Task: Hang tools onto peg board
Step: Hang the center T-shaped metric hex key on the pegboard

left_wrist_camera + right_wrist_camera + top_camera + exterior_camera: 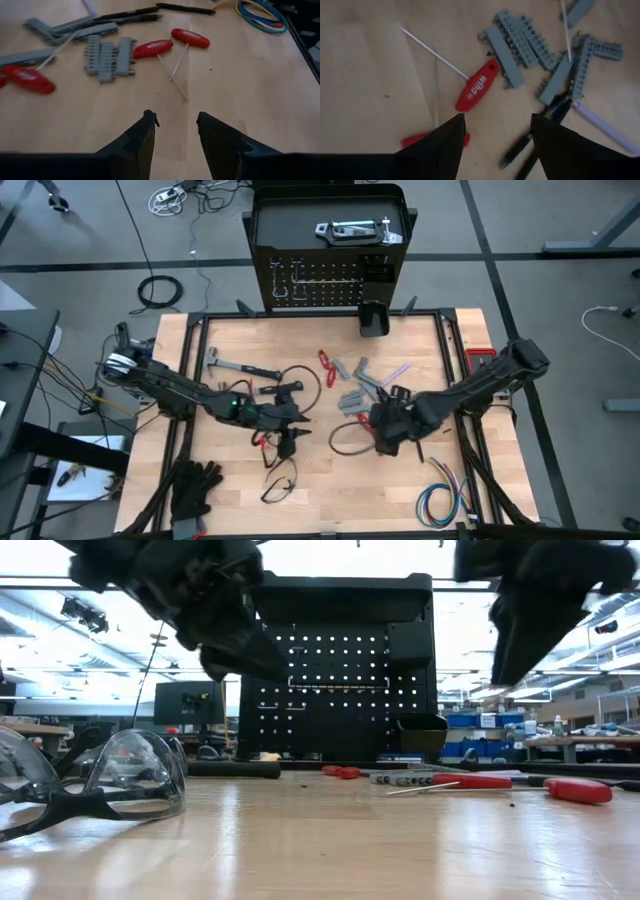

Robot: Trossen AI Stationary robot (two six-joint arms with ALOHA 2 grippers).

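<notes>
The peg board (318, 280) stands upright at the table's far edge, with silver hooks and a small black bin (420, 733). A black-handled hammer (235, 367) lies at the far left. Red-handled tools (153, 48) and grey metal pieces (107, 57) lie loose on the wood at mid table. My left gripper (177, 120) hovers open over bare wood left of them, pointing toward them. My right gripper (497, 122) hovers open, pointing steeply down over a red-handled tool (477, 86), clear of it. A second red handle (417, 139) shows partly behind one finger.
Clear safety glasses (90, 785) lie near the front, black gloves (195, 488) at the near left, a coloured wire bundle (440, 502) at the near right. Black pens (530, 145) and a lilac one (605, 125) lie by the grey pieces. Cables (280, 480) trail over the table's middle.
</notes>
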